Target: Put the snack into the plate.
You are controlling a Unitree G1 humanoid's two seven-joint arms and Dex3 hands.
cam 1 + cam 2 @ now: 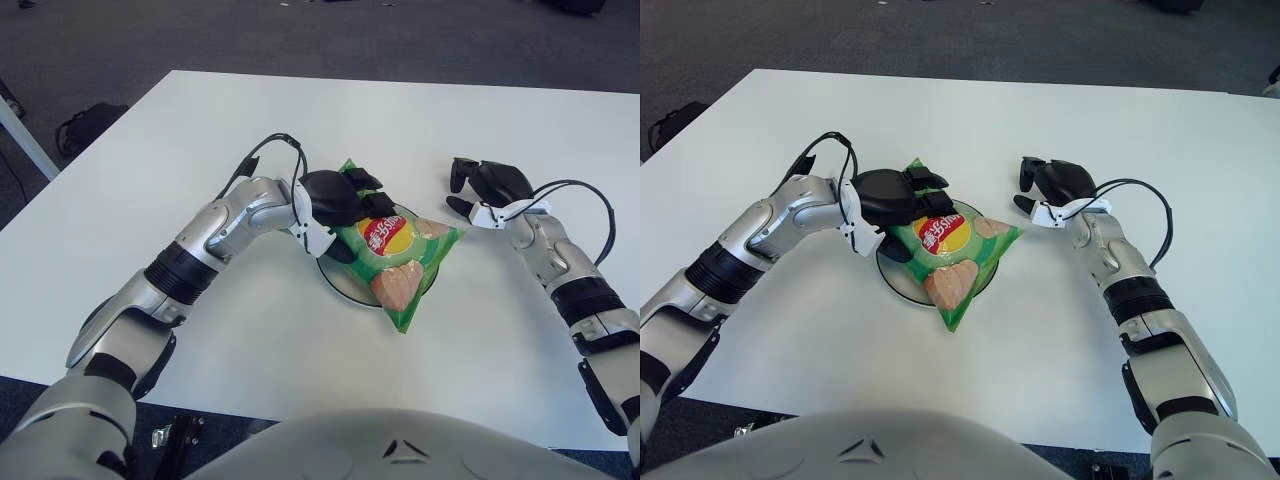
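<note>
The snack, a green chip bag [397, 258] with a red and yellow logo, lies tilted across the round dark-rimmed plate [333, 277] in the middle of the white table. Its lower end hangs over the plate's near right rim. My left hand [347, 198] is at the bag's upper left corner, fingers curled over the top and thumb below, letting go of it. A bit of the bag's corner pokes out behind the hand. My right hand [478, 187] shows to the right of the plate with relaxed fingers and holds nothing.
The white table [480, 110] stretches wide on all sides of the plate. Off its left edge, a dark bag [92, 124] sits on the floor beside a white table leg [27, 133]. Cables loop from both wrists.
</note>
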